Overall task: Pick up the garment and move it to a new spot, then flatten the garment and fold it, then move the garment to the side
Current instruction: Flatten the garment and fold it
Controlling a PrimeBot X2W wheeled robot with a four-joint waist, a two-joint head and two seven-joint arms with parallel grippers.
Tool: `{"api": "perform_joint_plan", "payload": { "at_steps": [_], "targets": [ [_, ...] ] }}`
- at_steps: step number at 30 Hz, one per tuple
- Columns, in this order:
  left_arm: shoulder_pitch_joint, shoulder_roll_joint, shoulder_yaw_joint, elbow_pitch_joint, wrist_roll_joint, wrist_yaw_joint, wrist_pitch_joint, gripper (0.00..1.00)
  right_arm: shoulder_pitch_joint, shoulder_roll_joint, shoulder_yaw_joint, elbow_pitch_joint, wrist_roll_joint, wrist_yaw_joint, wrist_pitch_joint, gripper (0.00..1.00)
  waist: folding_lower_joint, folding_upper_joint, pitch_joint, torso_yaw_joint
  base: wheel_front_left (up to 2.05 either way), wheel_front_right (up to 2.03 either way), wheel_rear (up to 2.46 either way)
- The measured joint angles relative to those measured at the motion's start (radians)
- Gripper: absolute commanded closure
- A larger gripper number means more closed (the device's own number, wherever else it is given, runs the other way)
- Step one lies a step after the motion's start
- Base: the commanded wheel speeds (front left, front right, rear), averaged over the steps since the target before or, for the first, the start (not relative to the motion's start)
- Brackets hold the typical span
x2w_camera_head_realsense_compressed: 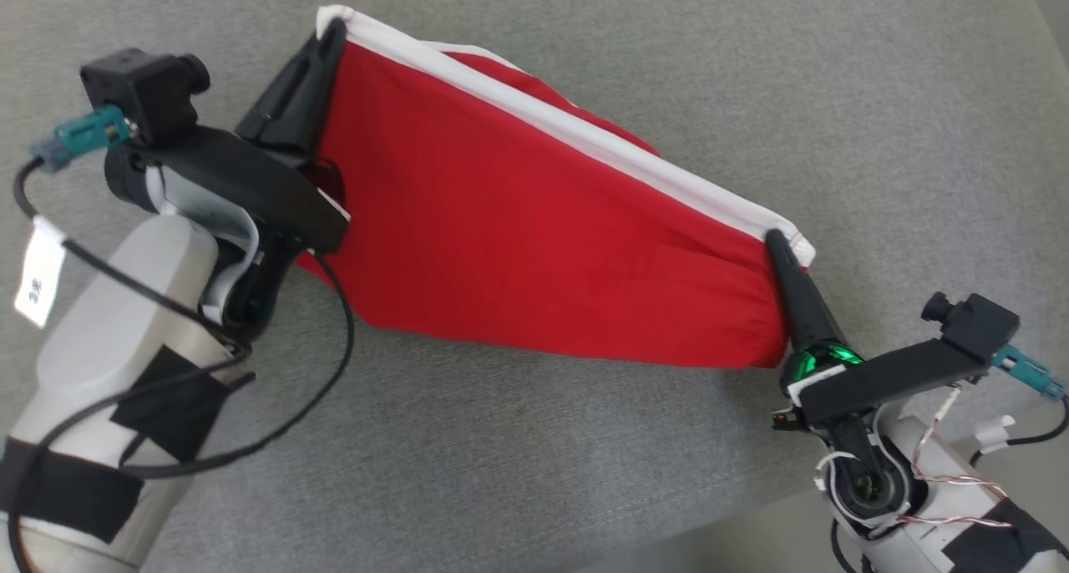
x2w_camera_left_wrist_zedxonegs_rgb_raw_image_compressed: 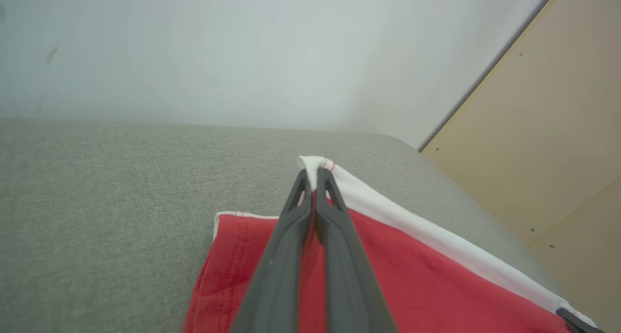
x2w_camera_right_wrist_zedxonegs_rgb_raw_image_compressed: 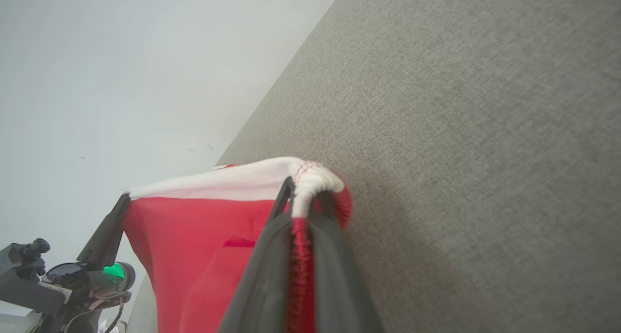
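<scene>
The garment (x2w_camera_head_realsense_compressed: 518, 222) is red cloth with a white band along its upper edge, stretched taut between both grippers over the grey surface. My left gripper (x2w_camera_head_realsense_compressed: 332, 32) is shut on the band's upper-left corner; in the left wrist view the garment (x2w_camera_left_wrist_zedxonegs_rgb_raw_image_compressed: 412, 270) is pinched at that gripper's tips (x2w_camera_left_wrist_zedxonegs_rgb_raw_image_compressed: 313, 174). My right gripper (x2w_camera_head_realsense_compressed: 775, 240) is shut on the band's lower-right corner, and in the right wrist view the garment (x2w_camera_right_wrist_zedxonegs_rgb_raw_image_compressed: 204, 236) folds over that gripper's tips (x2w_camera_right_wrist_zedxonegs_rgb_raw_image_compressed: 305, 185). The left gripper (x2w_camera_right_wrist_zedxonegs_rgb_raw_image_compressed: 123, 202) also appears there at the far corner.
A grey fabric surface (x2w_camera_head_realsense_compressed: 752, 72) spreads under everything, its front edge (x2w_camera_head_realsense_compressed: 710, 531) at the lower right. A pale wall (x2w_camera_left_wrist_zedxonegs_rgb_raw_image_compressed: 242, 56) lies beyond the surface and a tan wooden panel (x2w_camera_left_wrist_zedxonegs_rgb_raw_image_compressed: 558, 129) stands to one side.
</scene>
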Motion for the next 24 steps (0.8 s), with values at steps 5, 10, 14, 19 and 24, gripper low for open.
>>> {"api": "perform_joint_plan", "payload": {
  "at_steps": [5,10,14,19,24],
  "targets": [
    [-0.056,-0.001,-0.001,0.084,0.026,-0.002,0.0,1.0,-0.019,0.04,-0.005,0.028,-0.012,0.001,0.0,1.0,-0.0001,-0.0001,0.018,-0.029,0.0,0.0,0.0],
    [-0.117,-0.001,-0.013,0.169,0.049,-0.003,0.01,1.0,-0.046,0.083,-0.01,0.049,-0.032,0.001,0.0,1.0,-0.0001,-0.0001,0.034,-0.054,0.0,0.0,0.0],
    [-0.144,-0.009,-0.028,0.239,0.062,-0.003,0.02,1.0,-0.069,0.105,-0.021,0.074,-0.051,0.001,0.0,1.0,-0.0001,0.0,0.046,-0.069,0.0,0.0,0.0],
    [-0.16,-0.028,-0.039,0.312,0.072,-0.003,0.027,1.0,-0.08,0.117,-0.03,0.105,-0.075,0.001,0.0,1.0,-0.0002,0.0,0.053,-0.076,0.0,0.0,0.0],
    [-0.183,-0.047,-0.042,0.36,0.073,-0.003,0.025,0.13,-0.095,0.122,-0.026,0.131,-0.094,0.001,0.0,0.63,-0.0001,-0.0001,0.054,-0.073,0.0,0.0,0.0]
  ]
}}
